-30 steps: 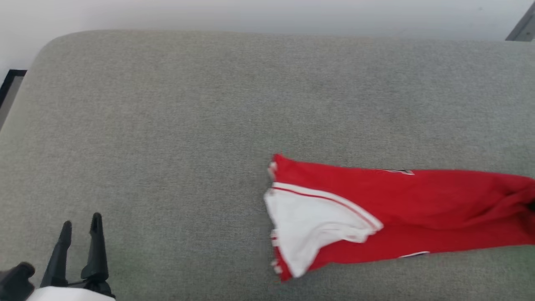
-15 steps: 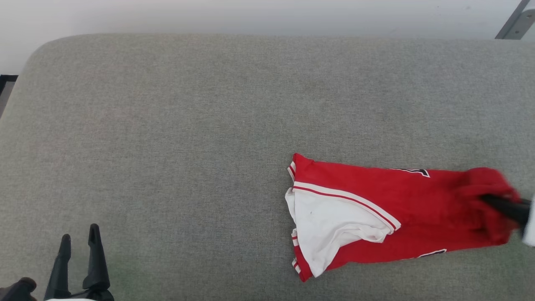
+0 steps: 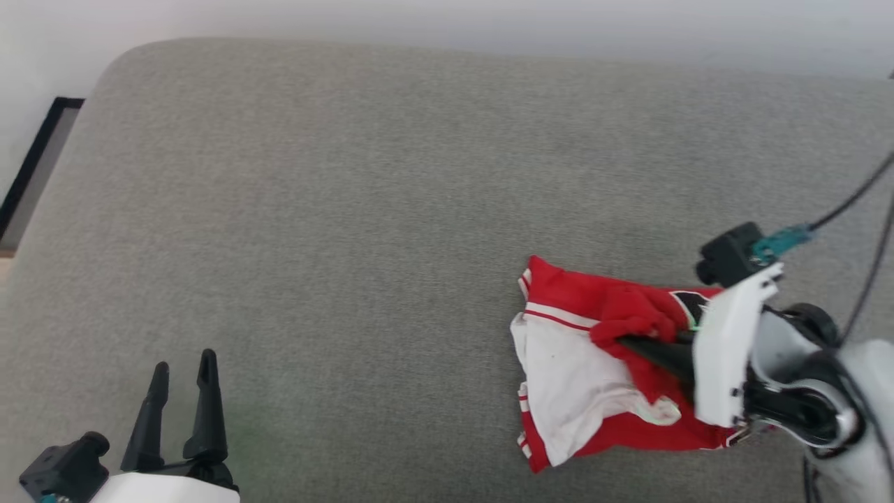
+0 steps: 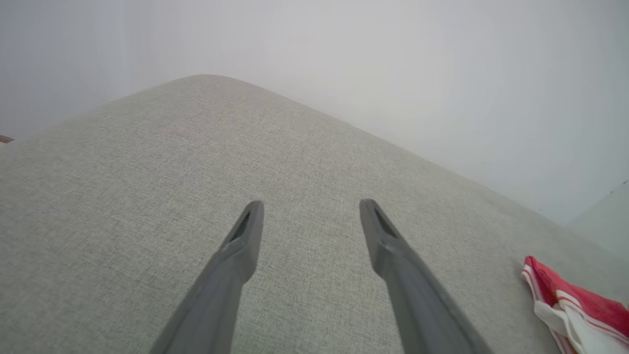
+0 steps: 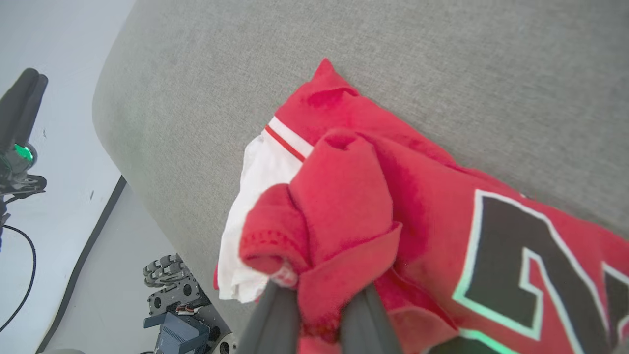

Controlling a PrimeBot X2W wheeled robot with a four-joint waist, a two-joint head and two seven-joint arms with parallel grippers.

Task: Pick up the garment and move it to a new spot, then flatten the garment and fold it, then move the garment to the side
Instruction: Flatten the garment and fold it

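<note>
- Right claw (image 5: pixel 319 307) clenched on a bunched edge of the red thin-fabric T-shirt with white sleeves (image 3: pixel 580 381), at the grey padded worktop's (image 3: pixel 363 209) right front.
- Left claw (image 3: pixel 184 360) spread, empty, at its left front.
- Likely mid-fold; next, lay the edge flat and let go.

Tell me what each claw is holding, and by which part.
The right claw is shut on the shirt, pinching a bunched red fold by a stitched edge. The left claw is open, holding nothing.
</note>
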